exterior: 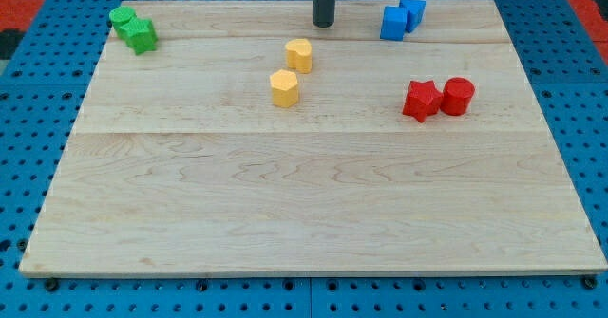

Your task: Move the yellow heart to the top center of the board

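- Yellow heart (299,54): lies on the wooden board (313,214), in the upper half, slightly to the view's left of centre. It stands clear of the top edge.
- Yellow hexagonal block (284,87): lies just below the yellow heart and a little to the view's left, near it but not touching.
- My tip (324,23): the lower end of the straight dark rod, set down near the top centre of the board. It is above the yellow heart and slightly to the view's right, apart from it, with bare wood between the two.
- End effector: the arm carries only the rod; there are no jaws, so no spread or pinch condition applies. The tip touches no block.
- Blue blocks: a blue block (392,22) and a second blue block (413,12) sit together at the top right, to the view's right of the tip. Their exact shapes cannot be made out.
- Red blocks: a red star-like block (420,100) and a red cylinder (458,96) sit side by side at the view's right, well apart from the yellow heart.
- Green blocks: a green cylinder (122,18) and a green block (142,35) sit together at the top left corner.
- Counter (28,147): blue perforated surface carrying the board.
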You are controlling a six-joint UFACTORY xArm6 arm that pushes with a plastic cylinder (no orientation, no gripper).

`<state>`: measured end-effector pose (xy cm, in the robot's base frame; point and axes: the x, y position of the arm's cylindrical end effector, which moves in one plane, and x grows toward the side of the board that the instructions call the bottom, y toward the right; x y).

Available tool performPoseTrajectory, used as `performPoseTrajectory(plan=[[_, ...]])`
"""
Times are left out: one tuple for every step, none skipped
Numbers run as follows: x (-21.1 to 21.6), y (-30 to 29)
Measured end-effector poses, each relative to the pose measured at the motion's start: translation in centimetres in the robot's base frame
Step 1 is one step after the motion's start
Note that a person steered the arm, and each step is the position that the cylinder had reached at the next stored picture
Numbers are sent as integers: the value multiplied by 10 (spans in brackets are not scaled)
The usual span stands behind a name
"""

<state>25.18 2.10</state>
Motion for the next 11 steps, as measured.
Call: performPoseTrajectory(plan=[[24, -6], [65, -3], [88, -4], [91, -13], [56, -44], [22, -61], [55, -102], [22, -107], [4, -56], [55, -50], [143, -3]])
